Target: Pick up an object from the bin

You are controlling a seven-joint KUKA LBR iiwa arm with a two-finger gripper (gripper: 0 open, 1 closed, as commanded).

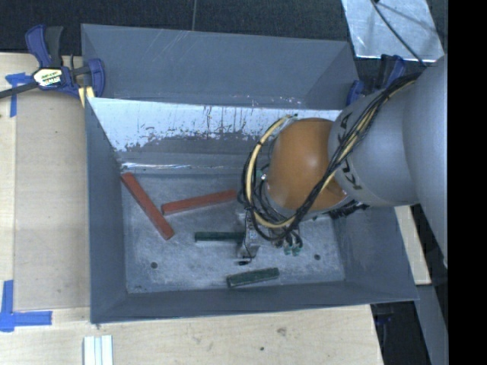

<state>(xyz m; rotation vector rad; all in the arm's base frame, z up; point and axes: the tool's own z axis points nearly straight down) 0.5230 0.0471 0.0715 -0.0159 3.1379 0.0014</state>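
Bin (106, 204) with red bars (148, 206), green sticks (253, 277)

The grey metal bin (106, 226) has a speckled floor with 4 loose pieces on it. At the left lie 2 reddish-brown pieces: a slanted bar (148, 206) and a flatter bar (198, 201) whose left end comes close against it. A thin dark green stick (217, 236) lies mid-floor, and a thicker dark green strip (253, 277) lies near the front wall.
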